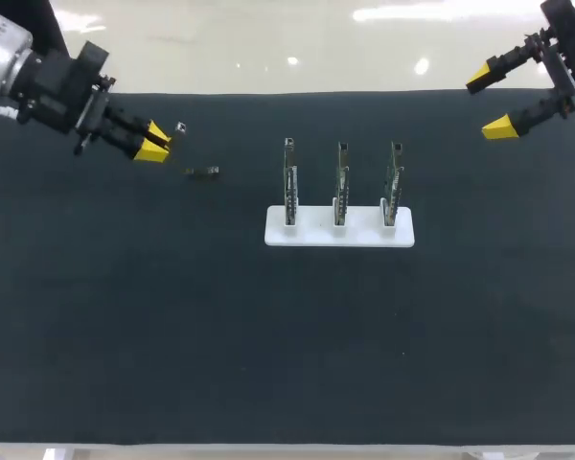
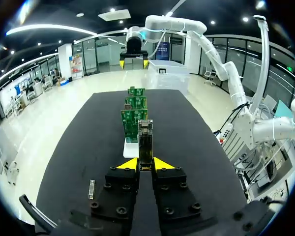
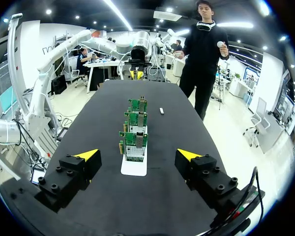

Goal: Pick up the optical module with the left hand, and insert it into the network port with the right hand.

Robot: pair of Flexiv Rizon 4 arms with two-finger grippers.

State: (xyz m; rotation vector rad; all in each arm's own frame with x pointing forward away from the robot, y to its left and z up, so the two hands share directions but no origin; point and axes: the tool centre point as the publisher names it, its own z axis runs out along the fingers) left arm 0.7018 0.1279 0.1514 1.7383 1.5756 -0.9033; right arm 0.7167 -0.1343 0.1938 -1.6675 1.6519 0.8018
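Observation:
My left gripper (image 1: pixel 154 146) hovers over the table's far left, shut on a slim dark optical module (image 1: pixel 179 126) that sticks out past its yellow tips. In the left wrist view the module (image 2: pixel 145 142) stands upright between the fingers of the gripper (image 2: pixel 145 164), in line with the boards ahead. Three green circuit boards (image 1: pixel 339 182) with network ports stand in a row on a white base (image 1: pixel 307 233) at mid-table. My right gripper (image 1: pixel 490 101) hangs open above the far right corner, nothing in it. From its wrist view the gripper (image 3: pixel 137 155) faces the boards (image 3: pixel 133 140) end-on.
A second small module (image 1: pixel 203 172) lies flat on the black mat just right of my left gripper; it shows beside the fingers (image 2: pixel 92 189) and beyond the boards (image 3: pixel 161 111). The mat (image 1: pixel 268 335) runs wide in front of the white base.

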